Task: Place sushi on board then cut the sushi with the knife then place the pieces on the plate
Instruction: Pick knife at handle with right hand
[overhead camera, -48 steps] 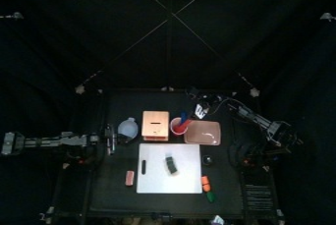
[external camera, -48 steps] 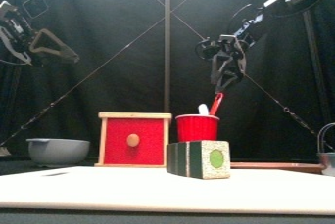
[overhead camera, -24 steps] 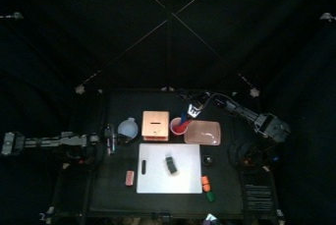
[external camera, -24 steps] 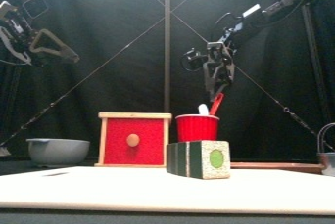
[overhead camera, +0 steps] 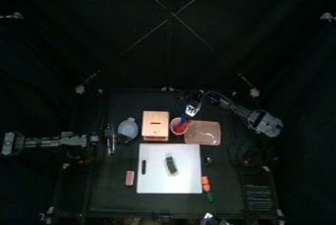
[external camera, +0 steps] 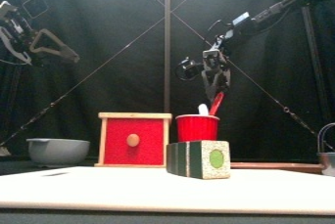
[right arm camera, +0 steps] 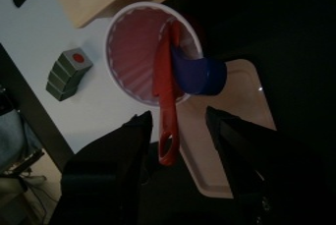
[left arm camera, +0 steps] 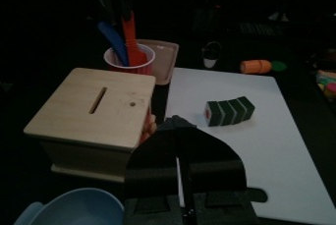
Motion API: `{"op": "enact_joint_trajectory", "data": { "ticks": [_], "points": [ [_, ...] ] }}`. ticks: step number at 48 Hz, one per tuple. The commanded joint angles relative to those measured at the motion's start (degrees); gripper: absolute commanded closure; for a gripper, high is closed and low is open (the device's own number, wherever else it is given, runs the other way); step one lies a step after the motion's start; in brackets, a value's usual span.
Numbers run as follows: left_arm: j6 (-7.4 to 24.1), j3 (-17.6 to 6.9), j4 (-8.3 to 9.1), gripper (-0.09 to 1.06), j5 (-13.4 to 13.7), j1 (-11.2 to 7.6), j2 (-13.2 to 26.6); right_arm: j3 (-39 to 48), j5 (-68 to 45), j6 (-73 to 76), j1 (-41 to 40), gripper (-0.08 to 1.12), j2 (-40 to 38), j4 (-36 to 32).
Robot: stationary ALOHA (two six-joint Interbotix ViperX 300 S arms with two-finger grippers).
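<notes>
The dark green sushi roll [overhead camera: 171, 163] [external camera: 199, 158] lies on the white board [overhead camera: 188, 170] [external camera: 78, 191]. Behind it stands the red cup [overhead camera: 179, 126] [external camera: 199, 127] with a red knife [right arm camera: 168, 91] and a blue knife [right arm camera: 199, 72] in it. The pink plate [overhead camera: 206, 133] lies to the right of the cup. My right gripper [overhead camera: 195, 107] [external camera: 210, 71] [right arm camera: 191, 136] hangs open just above the knife handles, holding nothing. At the table's left edge my left gripper [overhead camera: 101, 142] [left arm camera: 184, 148] rests high up, shut and empty.
A wooden box [overhead camera: 157, 125] [external camera: 135, 140] with a red drawer front stands left of the cup, with a blue-grey bowl [overhead camera: 128, 128] [external camera: 58, 150] further left. Small toy foods [overhead camera: 206, 182] lie near the board's front right corner. A metal pail [external camera: 327, 150] sits at the right.
My right gripper has moved left and slightly down, ending above the red cup. The left arm, the sushi and the board have stayed where they were.
</notes>
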Motion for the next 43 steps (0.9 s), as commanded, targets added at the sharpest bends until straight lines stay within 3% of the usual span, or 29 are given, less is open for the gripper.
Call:
{"op": "enact_joint_trajectory", "data": {
  "ticks": [1, 43],
  "points": [
    [0.1, -0.7, -0.09, 0.77, -0.5, 0.18, 0.3, -1.8, 1.3, -0.2, 0.8, 0.21, -0.4, 0.0],
    [0.0, -0.4, -0.09, 0.77, -0.4, 0.26, 0.3, -2.9, 3.9, -0.2, 2.2, 0.24, 3.1, -1.5]
  ]
}}
